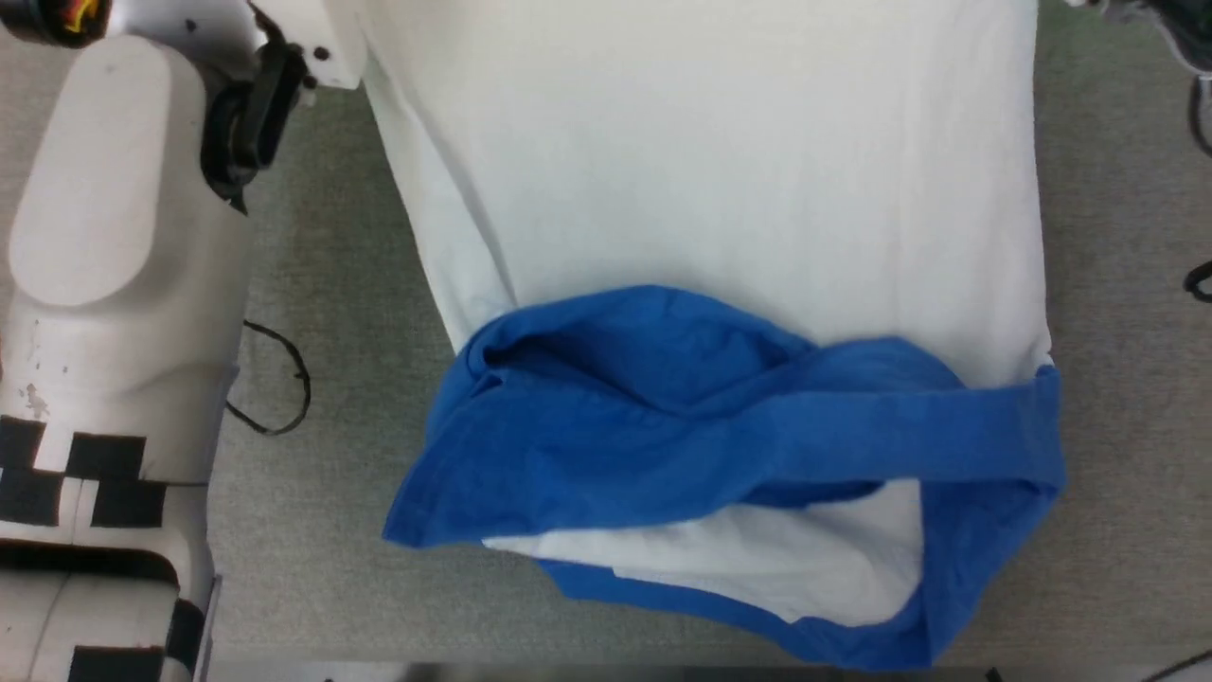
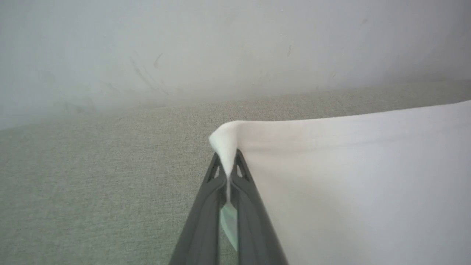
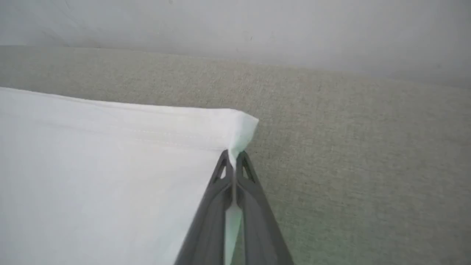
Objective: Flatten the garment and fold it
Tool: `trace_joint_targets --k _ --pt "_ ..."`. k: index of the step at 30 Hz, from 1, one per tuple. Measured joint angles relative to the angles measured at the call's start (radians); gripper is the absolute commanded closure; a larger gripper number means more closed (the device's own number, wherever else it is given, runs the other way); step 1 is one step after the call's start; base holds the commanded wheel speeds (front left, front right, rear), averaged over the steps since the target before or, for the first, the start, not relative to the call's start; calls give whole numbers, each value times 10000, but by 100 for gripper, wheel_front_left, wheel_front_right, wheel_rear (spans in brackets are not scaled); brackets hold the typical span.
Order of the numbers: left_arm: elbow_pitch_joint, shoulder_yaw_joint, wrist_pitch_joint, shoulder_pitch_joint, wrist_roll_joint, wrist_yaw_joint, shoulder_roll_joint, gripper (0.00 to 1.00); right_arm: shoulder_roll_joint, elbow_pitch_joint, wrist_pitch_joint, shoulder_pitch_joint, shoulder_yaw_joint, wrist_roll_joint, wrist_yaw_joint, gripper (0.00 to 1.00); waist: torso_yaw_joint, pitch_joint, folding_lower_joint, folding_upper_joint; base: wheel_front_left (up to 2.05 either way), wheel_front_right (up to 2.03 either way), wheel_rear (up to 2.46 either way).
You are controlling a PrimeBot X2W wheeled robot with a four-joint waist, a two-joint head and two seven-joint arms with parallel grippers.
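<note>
While the garment (image 1: 710, 170) lies stretched lengthwise over the grey-green mat (image 1: 322, 530), each claw has hold of one white corner.

Left claw (image 2: 227, 162): fingers pressed together, pinching a corner of white cloth. A small peak of fabric stands up past the tips, and a sliver of cloth shows between the fingers lower down. From this corner the top edge runs away to the right of the left wrist view, taut and nearly straight, raised off the mat.

Right claw (image 3: 233, 158): also closed, clamped on the opposite white corner. A line of hem stitching follows the edge leading up to it. The edge runs off to the left of the right wrist view.

Behind both corners: mat, then a pale wall (image 2: 220, 48), scuffed in places.

Head view: the white body fills the upper middle, smooth with a few long soft creases along its left side, and runs off the top edge. The blue band (image 1: 663, 436) sits at the near end, rumpled and folded over itself, with a hollow pocket at its upper left. Below it a patch of white shows, bordered by blue trim (image 1: 852, 649) that curls round the lower right.

Left forearm (image 1: 104, 284), pale with black-and-white squares, stands along the left side, well apart from the blue end. A thin black cable loop (image 1: 284, 379) lies on the mat beside it.
</note>
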Motion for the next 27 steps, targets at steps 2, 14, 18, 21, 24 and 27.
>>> trace_joint_targets --k 2,14,18,21,24,27 --pt "309 59 -487 -48 35 4 67 100 -84 188 -1078 -51 -213 33 12 100 -74 -387 -1 0 0 0 0" --pt "443 491 -1933 536 -311 94 138 100 -190 -395 -3638 695 263 61 15 100 -374 -2042 -2 0 0 0 0" --pt "-378 765 -2266 2522 -725 313 73 100 -560 -1482 -3923 2394 767 328 13 100 -418 -2664 -3 0 0 0 0" --pt "-1417 936 -2353 4234 -945 596 50 100 -943 -2497 -4096 3809 953 502 13 100 -453 -3149 -3 0 0 0 0" --pt "-2669 949 -2439 5812 -1003 849 71 100 -1471 -3509 -4232 5137 792 617 15 100 -491 -3597 -4 0 0 0 0" --pt "-3822 913 -2412 7188 -1005 1122 98 100 -1919 -4468 -4211 6522 393 639 19 100 -534 -3996 -5 0 0 0 0"
